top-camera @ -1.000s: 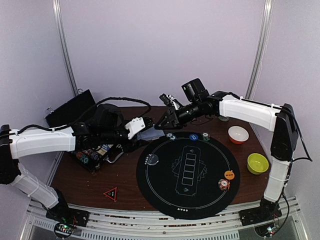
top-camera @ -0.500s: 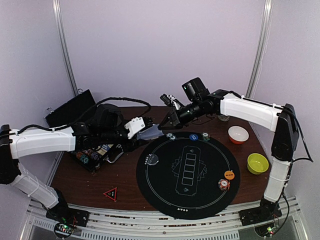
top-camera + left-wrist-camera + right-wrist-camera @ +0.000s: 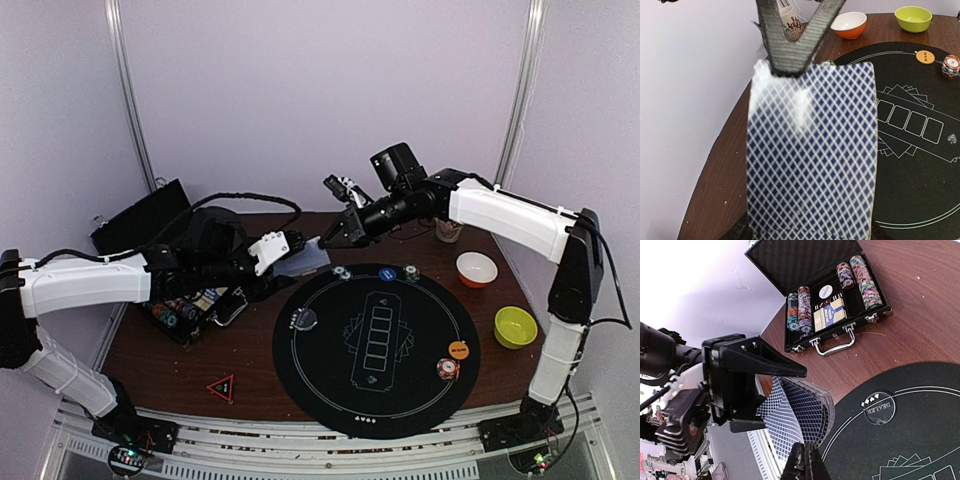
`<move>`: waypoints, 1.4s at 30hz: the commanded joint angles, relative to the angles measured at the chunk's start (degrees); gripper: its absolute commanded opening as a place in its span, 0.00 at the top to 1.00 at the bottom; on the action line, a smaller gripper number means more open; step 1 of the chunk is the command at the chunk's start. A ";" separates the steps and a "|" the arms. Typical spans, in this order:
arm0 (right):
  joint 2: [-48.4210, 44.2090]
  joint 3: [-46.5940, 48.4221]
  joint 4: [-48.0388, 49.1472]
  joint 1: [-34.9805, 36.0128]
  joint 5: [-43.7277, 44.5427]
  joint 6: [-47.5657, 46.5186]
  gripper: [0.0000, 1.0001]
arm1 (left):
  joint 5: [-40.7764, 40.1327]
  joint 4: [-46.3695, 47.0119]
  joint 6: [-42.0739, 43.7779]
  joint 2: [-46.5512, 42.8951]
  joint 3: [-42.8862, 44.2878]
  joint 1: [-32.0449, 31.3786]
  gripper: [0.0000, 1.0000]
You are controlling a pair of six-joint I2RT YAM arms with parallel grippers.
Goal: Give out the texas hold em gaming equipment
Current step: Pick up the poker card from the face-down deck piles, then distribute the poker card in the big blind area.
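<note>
My left gripper (image 3: pixel 278 250) is shut on a deck of blue-diamond-backed playing cards (image 3: pixel 306 261), held above the table at the black mat's far left edge. The deck (image 3: pixel 812 150) fills the left wrist view and hides my left fingers. My right gripper (image 3: pixel 336 232) is shut on the far edge of the top card (image 3: pixel 785 425), which is peeled up off the deck. Its fingers (image 3: pixel 790 45) show above the deck. On the mat (image 3: pixel 375 395) lie chips (image 3: pixel 342 272), a blue button (image 3: pixel 387 274), an orange button (image 3: pixel 458 350), a chip stack (image 3: pixel 448 368) and a clear dealer button (image 3: pixel 303 319).
An open black case (image 3: pixel 825 300) with rows of chips and a card pack lies left of the mat, under my left arm. An orange bowl (image 3: pixel 476 268) and a green bowl (image 3: pixel 515 326) stand on the right. A patterned mug (image 3: pixel 448 230) stands at the back, and a red triangle (image 3: pixel 221 386) lies near the front.
My right gripper has moved up and slightly back, lifting the top card's far edge off the deck. The left gripper and deck have stayed in place.
</note>
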 commanded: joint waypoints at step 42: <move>-16.57 -12.46 3.28 -17.92 19.78 2.41 1.00 | -2.61 2.22 -6.80 -6.54 -3.58 0.86 0.44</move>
